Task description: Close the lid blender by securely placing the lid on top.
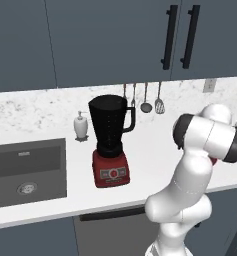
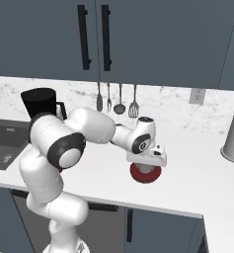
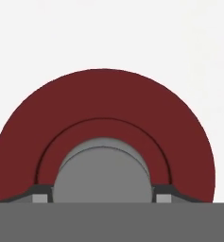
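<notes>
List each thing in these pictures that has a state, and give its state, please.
blender: upright on the counter, jar top open, no lid on it.
lid: flat on the counter, knob up, away from the blender.
gripper: down over the lid, fingers either side of the knob; grip cannot be told.
cabinet doors: closed.

No readable text, labels or numbers anywhere.

The control panel point(image 1: 111, 173) on the red base of the blender point(image 1: 110, 142) carries small pale marks and a round dial, too small and blurred to read. The jar shows faint dotted graduation marks, with no legible figures. The lid point(image 3: 104, 123) bears no lettering.
</notes>
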Tool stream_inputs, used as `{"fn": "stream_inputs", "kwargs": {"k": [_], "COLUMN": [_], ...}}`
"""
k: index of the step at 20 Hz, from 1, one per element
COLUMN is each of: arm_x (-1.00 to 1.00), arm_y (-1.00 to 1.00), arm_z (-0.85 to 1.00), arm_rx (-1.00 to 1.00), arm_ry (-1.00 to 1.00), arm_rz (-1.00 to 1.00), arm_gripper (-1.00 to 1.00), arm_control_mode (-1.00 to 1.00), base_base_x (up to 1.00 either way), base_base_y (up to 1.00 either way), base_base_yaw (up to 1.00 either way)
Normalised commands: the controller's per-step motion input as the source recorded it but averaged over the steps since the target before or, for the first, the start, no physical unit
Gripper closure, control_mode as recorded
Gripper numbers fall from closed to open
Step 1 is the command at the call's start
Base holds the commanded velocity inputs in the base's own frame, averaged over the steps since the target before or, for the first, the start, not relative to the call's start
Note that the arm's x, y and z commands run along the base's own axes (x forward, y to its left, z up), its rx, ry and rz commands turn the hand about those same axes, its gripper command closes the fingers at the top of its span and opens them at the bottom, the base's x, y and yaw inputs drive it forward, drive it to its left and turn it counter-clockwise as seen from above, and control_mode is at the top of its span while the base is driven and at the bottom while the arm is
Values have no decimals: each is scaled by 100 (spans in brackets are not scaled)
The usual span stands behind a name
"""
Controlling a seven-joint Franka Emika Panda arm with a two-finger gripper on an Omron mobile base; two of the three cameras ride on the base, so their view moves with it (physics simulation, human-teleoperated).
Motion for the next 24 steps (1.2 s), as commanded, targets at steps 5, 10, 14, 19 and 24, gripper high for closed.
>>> {"fn": "stream_inputs", "kwargs": {"k": [5, 10, 14, 19, 24], "arm_x": [-25, -25, -49, -59, -39], "arm_y": [0, 0, 6, 20, 37], "arm_z": [67, 98, 96, 89, 86], "arm_rx": [1, 4, 2, 5, 9], "arm_ry": [0, -3, -2, -5, -6], "arm_rz": [0, 0, 3, 2, 0], "arm_gripper": [100, 100, 100, 100, 100], "arm_control_mode": [-100, -100, -100, -100, -100], "base_base_x": [0, 0, 0, 0, 0], "base_base_y": [0, 0, 0, 0, 0], "base_base_yaw": [0, 0, 0, 0, 0]}}
